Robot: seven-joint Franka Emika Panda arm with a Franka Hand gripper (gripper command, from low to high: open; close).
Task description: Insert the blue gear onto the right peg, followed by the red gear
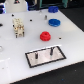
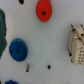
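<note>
The blue gear [image 1: 53, 22] lies flat on the white table toward the exterior view's right; it also shows in the wrist view [image 2: 18, 48]. The red gear [image 1: 45, 36] lies nearer the plate, apart from the blue one, and shows in the wrist view [image 2: 44, 10]. The grey black-framed plate [image 1: 46, 61] sits at the front with two dark pins; the right peg [image 1: 51, 50] is bare. The wrist view shows one of my gripper's fingers at its edge. The wrist camera looks down on both gears from well above.
A beige block with holes [image 1: 19, 27] stands at the exterior view's left, and shows in the wrist view [image 2: 76, 45]. A darker blue object [image 1: 52, 8] sits behind the blue gear. A dark teal shape [image 2: 2, 30] shows at the wrist view's edge.
</note>
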